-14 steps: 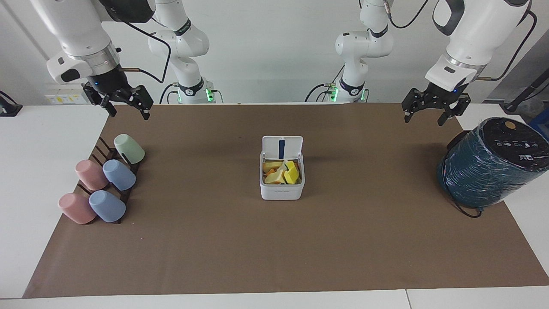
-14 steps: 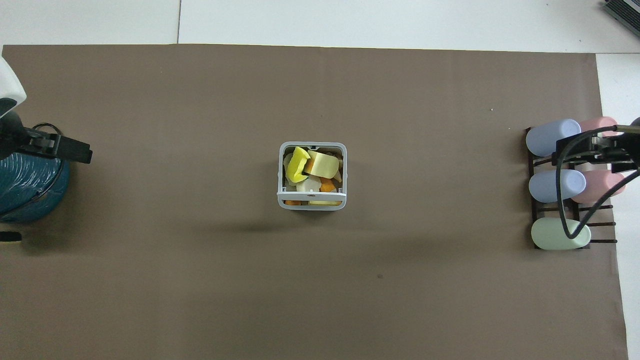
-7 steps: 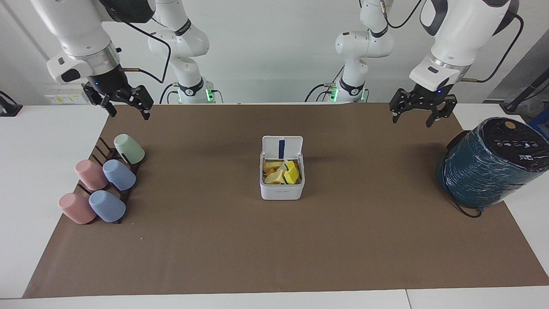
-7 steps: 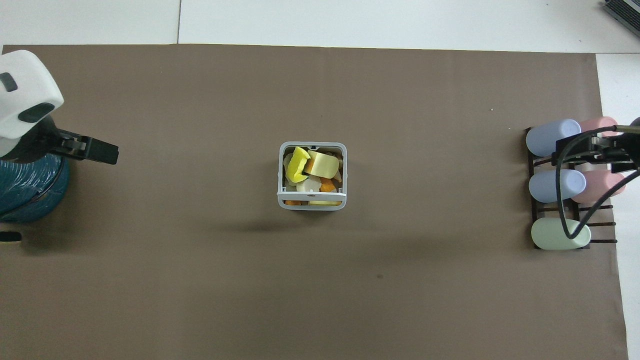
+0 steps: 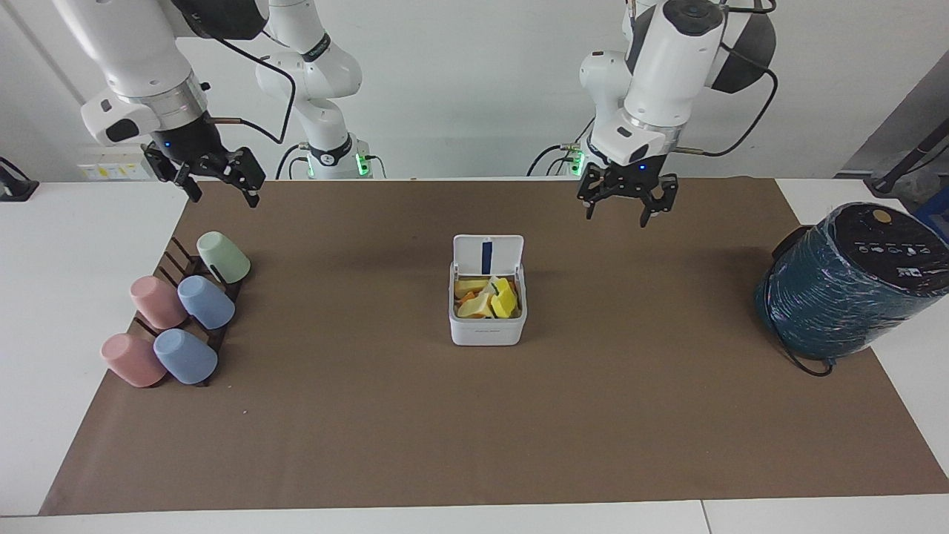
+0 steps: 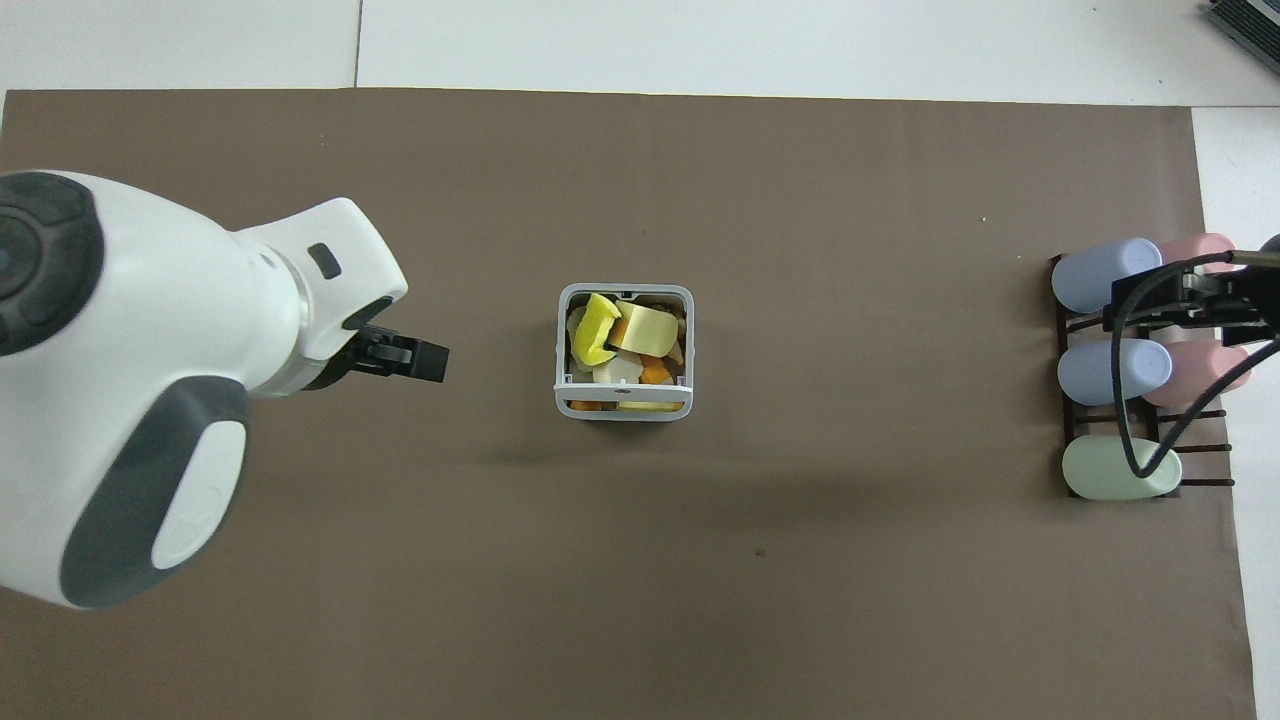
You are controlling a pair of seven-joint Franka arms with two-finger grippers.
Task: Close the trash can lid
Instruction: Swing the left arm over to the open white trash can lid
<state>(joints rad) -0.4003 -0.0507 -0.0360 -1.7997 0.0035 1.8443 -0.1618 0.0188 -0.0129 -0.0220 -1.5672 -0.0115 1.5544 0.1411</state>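
Note:
The trash can (image 5: 488, 331) is a small white box in the middle of the brown mat, holding yellow and orange pieces; it also shows in the overhead view (image 6: 625, 411). Its lid (image 5: 488, 254) stands upright and open at the can's edge nearer to the robots, blue strip showing, and is seen edge-on from overhead (image 6: 622, 386). My left gripper (image 5: 626, 213) is open and empty in the air over the mat, apart from the can, toward the left arm's end (image 6: 405, 356). My right gripper (image 5: 219, 185) is open and empty, waiting over the cup rack (image 6: 1185, 300).
A large teal cylinder with a black top (image 5: 845, 282) stands at the left arm's end of the table. A dark rack with several pastel cups (image 5: 178, 319) sits at the right arm's end, also seen from overhead (image 6: 1115, 370). A brown mat (image 5: 474, 430) covers the table.
My left gripper has swung from over the teal cylinder's end of the table toward the trash can. The right arm, can and lid have not moved.

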